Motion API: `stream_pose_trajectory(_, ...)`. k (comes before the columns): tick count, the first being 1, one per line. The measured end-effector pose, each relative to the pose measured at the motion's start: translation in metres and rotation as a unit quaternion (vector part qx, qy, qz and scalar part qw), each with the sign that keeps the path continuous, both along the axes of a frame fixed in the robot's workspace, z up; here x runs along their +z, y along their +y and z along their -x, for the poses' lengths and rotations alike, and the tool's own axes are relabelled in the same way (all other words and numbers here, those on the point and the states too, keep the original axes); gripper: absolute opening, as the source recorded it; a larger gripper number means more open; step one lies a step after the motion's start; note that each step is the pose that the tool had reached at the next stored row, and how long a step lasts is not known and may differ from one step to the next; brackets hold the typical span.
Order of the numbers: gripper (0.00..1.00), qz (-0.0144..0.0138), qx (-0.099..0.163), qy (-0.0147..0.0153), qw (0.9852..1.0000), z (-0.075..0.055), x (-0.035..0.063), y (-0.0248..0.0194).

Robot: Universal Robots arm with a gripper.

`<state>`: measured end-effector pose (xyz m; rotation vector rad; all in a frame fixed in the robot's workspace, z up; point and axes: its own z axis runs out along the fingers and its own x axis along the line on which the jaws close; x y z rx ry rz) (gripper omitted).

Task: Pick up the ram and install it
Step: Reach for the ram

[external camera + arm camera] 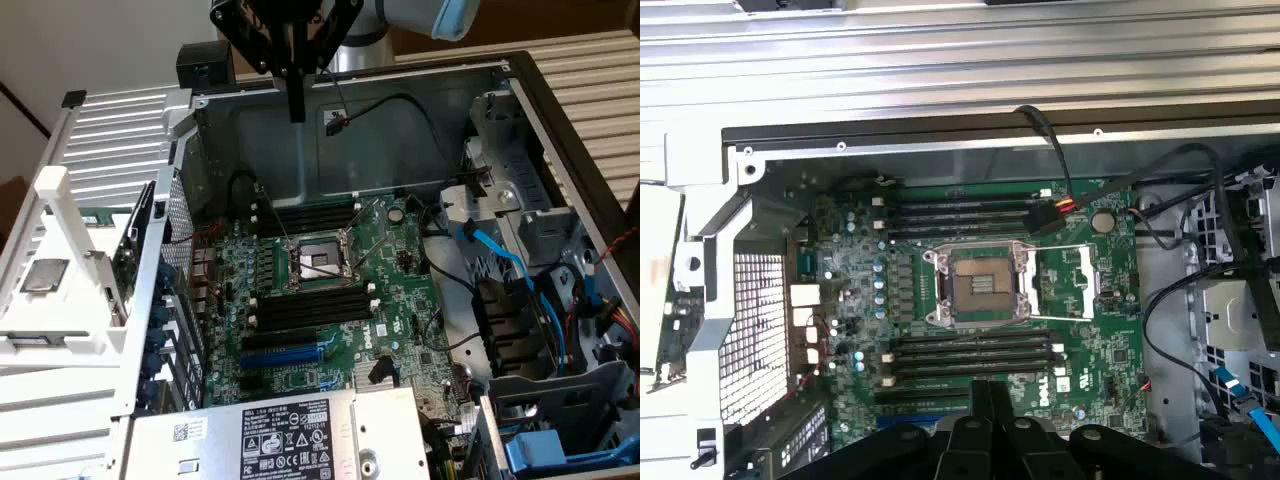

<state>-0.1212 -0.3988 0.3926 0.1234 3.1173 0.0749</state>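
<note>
**Claw shut above the open computer case**

Fingers of the claw (297,100) are pressed together into a single dark bar that points straight down. It hangs over the rear wall of the open computer case (400,130), well above the motherboard (400,290).

On that board, the processor socket (315,262) lies with its metal frame around it. Long black memory slots (305,305) run on either side of it. From the wrist view the closed claw (990,420) looks down on the same socket and slots.

The ram (125,225) appears to be the dark green board strip standing in the white rack (60,320) at the exterior view's left. It is outside the case and well apart from the claw. The rack's frame hides part of it, so its label and chips cannot be made out. A small square silver-topped processor chip (45,275) lies flat on the same rack, near the strip.

A silver power-supply box (270,435) with a black label sits at the near edge of the case.
</note>
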Motion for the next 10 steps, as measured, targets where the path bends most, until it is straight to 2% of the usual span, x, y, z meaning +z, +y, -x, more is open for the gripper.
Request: stream_pose_trajectory(10,0.1,0.0,0.0,0.0,1.0,0.0,0.0,0.0)
